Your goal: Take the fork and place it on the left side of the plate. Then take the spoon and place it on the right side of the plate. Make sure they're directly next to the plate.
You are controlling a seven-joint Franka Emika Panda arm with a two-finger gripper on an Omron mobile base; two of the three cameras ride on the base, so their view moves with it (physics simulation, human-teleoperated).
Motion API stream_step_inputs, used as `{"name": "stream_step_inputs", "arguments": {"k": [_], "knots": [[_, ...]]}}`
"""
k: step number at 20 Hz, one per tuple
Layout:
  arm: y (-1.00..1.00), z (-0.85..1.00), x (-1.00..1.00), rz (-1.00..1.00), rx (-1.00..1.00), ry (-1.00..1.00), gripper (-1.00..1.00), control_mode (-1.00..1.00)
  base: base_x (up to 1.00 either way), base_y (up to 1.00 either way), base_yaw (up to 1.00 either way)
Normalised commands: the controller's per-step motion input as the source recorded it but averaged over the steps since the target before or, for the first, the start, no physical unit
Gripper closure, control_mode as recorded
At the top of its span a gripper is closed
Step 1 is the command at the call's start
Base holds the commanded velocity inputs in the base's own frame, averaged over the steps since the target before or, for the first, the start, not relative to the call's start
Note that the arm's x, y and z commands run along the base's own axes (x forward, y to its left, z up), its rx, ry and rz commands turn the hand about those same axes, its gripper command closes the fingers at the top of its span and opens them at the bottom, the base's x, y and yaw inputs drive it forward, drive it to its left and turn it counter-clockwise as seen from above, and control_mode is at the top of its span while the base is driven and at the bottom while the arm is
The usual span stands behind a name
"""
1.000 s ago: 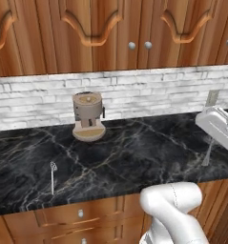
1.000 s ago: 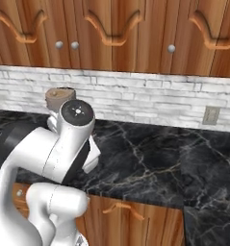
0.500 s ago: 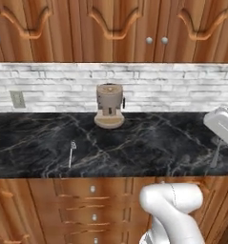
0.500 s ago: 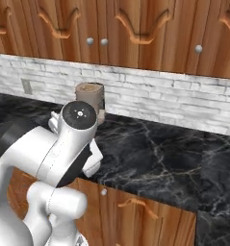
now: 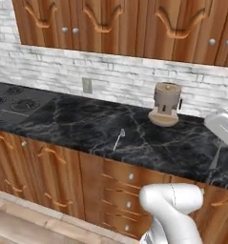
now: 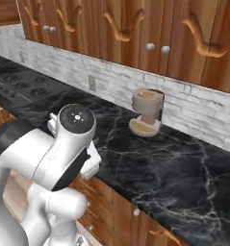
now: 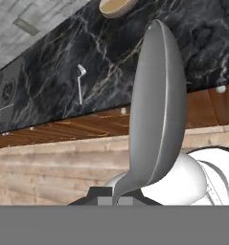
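**Desk:** What did you have in the gripper at that moment?

**Me:** One spoon (image 7: 156, 110). In the hand view I saw its grey oval bowl standing up large in front of the lens, with the narrow neck running down between the finger tips. The gripper (image 7: 115, 200) was clamped tight on that neck.

**Desk:** And the fork?

**Me:** I counted one fork (image 5: 118, 139), a thin silver piece lying flat on the black marble counter (image 5: 77, 119), near its front edge. The hand view caught it too (image 7: 80, 84), well apart from the spoon bowl.

**Desk:** The plate?

**Me:** I could not tell you where it stood.

**Desk:** Anything else on the counter?

**Me:** One tan coffee machine (image 5: 165, 104) stood upright by the white brick wall, to the right of the fork and further back. I saw it from the right base camera as well (image 6: 146, 112). One wall socket (image 5: 87, 85) sat on the bricks left of it. One stove top (image 5: 8, 102) lay at the counter's far left. A white part of my own arm showed at the right edge.
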Motion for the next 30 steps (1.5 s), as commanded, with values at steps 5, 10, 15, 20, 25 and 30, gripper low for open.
{"name": "stream_step_inputs", "arguments": {"k": [5, 10, 15, 20, 25, 30], "knots": [[0.00, 0.00, 0.00, 0.00, 0.00, 0.00, 1.00, 1.00, 0.00, 0.52, 0.76], [0.00, 0.00, 0.00, 0.00, 0.00, 0.00, 1.00, 1.00, 0.00, 0.51, 0.73], [0.00, 0.00, 0.00, 0.00, 0.00, 0.00, 1.00, 1.00, 0.12, 0.47, 0.68], [0.00, 0.00, 0.00, 0.00, 0.00, 0.00, 1.00, 1.00, 0.19, 0.52, 0.62], [0.00, 0.00, 0.00, 0.00, 0.00, 0.00, 1.00, 1.00, 0.21, 0.75, 0.47], [0.00, 0.00, 0.00, 0.00, 0.00, 0.00, 1.00, 1.00, 0.02, 1.00, 0.23]]}}
